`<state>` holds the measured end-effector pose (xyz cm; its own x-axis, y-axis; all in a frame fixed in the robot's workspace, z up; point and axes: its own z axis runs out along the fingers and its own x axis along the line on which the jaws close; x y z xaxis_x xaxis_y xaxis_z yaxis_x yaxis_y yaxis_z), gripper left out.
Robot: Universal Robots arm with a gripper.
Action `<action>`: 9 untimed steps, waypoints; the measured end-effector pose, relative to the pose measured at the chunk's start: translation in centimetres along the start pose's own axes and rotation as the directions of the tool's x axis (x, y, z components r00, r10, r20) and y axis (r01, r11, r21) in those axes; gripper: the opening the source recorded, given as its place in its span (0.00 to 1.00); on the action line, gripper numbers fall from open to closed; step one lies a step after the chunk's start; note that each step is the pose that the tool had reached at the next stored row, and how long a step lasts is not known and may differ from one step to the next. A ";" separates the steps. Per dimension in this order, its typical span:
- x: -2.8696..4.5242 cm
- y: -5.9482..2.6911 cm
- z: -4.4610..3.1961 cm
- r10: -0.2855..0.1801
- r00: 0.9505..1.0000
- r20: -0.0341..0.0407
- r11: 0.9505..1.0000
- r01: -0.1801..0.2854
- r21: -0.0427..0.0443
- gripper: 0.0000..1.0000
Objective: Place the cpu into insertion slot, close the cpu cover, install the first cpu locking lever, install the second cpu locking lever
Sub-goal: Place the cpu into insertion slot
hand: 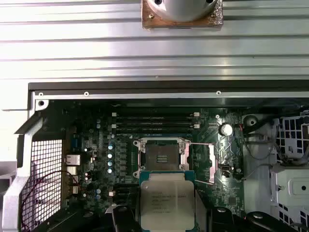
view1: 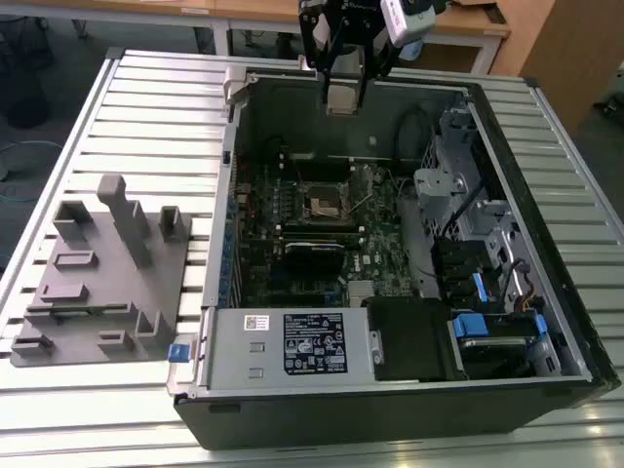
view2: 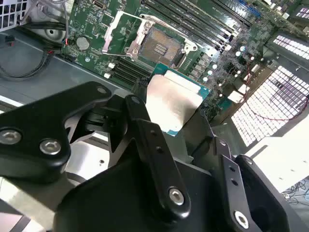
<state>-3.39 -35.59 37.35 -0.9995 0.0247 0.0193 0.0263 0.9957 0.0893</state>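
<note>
Up high, gripper (view1: 343, 90) clamps cpu (hand: 166, 200): flat square, matte silver-grey face, green edge; slot (hand: 163, 157) below: square, dark centre, shiny rim; green board (view1: 382, 244), ribbed metal table (view1: 146, 117).

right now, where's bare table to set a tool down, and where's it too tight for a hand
Bare table lies between the grey fixture and the table's far edge, and in a strip past the case on the exterior view's right. Inside the case it is crowded: power supply, drive bays, cables, board parts around the slot.
</note>
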 end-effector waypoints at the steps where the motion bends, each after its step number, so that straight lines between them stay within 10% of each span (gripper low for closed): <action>1: 0.00 0.00 0.00 0.000 1.000 0.000 1.000 0.000 0.000 0.54; 9: 0.00 -0.01 0.13 0.000 1.000 0.000 1.000 0.000 0.000 0.54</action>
<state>-3.39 -35.59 37.22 -0.9995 0.0248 0.0193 0.0264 0.9957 0.0893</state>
